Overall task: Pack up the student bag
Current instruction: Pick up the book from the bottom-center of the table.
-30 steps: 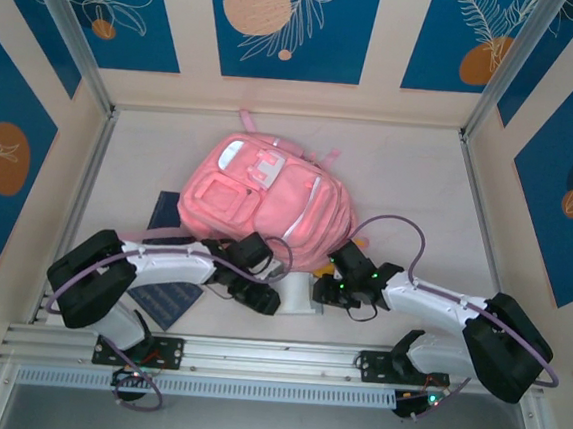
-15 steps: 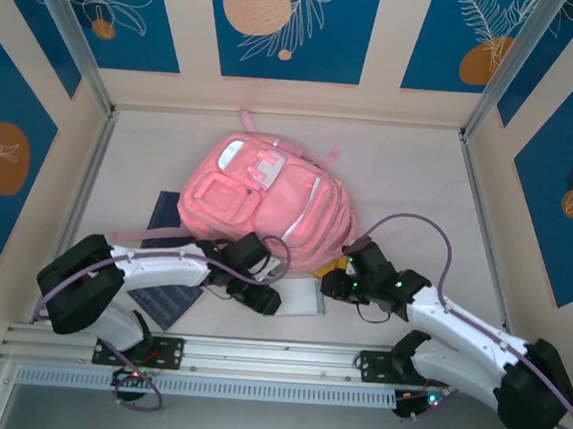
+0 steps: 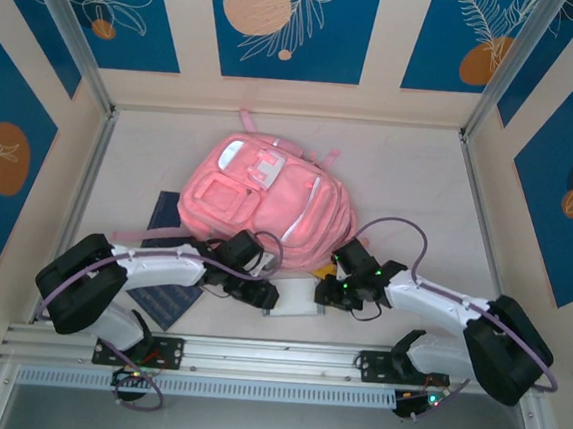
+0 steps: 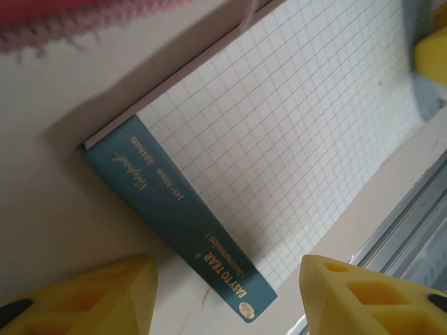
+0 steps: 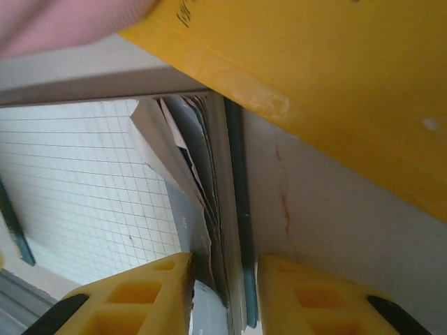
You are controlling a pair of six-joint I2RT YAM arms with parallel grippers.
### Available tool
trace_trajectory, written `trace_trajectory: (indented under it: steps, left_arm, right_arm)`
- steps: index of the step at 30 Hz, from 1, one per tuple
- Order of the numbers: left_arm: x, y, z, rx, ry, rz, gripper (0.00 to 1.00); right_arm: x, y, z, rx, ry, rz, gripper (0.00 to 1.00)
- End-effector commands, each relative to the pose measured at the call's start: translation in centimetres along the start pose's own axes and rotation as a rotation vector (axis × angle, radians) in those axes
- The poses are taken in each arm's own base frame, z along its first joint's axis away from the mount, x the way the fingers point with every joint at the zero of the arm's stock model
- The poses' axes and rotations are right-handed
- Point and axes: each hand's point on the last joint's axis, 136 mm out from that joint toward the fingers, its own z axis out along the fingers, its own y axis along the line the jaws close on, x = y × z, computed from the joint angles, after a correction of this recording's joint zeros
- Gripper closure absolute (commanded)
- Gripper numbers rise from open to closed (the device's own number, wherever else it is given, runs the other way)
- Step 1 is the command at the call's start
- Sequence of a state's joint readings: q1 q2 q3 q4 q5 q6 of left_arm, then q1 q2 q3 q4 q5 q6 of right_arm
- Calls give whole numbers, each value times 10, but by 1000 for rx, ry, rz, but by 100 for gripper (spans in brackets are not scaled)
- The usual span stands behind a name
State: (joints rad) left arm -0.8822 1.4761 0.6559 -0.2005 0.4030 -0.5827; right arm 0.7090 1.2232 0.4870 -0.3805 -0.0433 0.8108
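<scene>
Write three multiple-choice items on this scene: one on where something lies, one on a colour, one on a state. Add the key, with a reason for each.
1. The white squared-paper notepad with a teal spine lies:
A. on the table, on the near side of the large pink fabric backpack
B. on top of the backpack
C. against the far wall

2. The fingers of the left tool are:
A. black
B. yellow
C. red

3. The left tool is:
A. shut on a strap
B. shut on nothing
C. open, with the end of the notepad's spine between its fingers

Key:
1. A, because the top view shows the notepad flat on the table, just near of the backpack.
2. B, because both fingers show yellow in the left wrist view.
3. C, because the fingers stand wide apart and clamp nothing.
</scene>
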Motion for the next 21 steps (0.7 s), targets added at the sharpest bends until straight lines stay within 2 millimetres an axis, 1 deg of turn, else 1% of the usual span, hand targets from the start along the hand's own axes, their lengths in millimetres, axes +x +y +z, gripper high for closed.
trace_trajectory:
  steps: [1, 5, 9, 12, 15, 18, 21]
  left_arm:
    - [0, -2, 6, 63, 4, -42, 44]
    - [-2, -1, 10, 97, 0, -63, 44]
    - [-2, -5, 16, 136, 22, -71, 44]
    - [-3, -7, 16, 146, 26, -69, 43]
    - [-7, -9, 8, 152, 7, -64, 43]
    - [-15, -11, -6, 178, -31, -69, 43]
    - [-23, -19, -21, 232, -73, -75, 42]
  right_arm:
    - [-2, 19, 5, -44, 41, -41, 72]
    - [2, 14, 13, -26, 66, -25, 74]
    - [5, 17, 18, -43, 87, -15, 75]
    - [8, 18, 23, -36, 112, -16, 76]
    - [13, 18, 29, -29, 141, -14, 76]
    - [16, 17, 34, -18, 158, -12, 76]
    - [18, 16, 36, -16, 162, -9, 77]
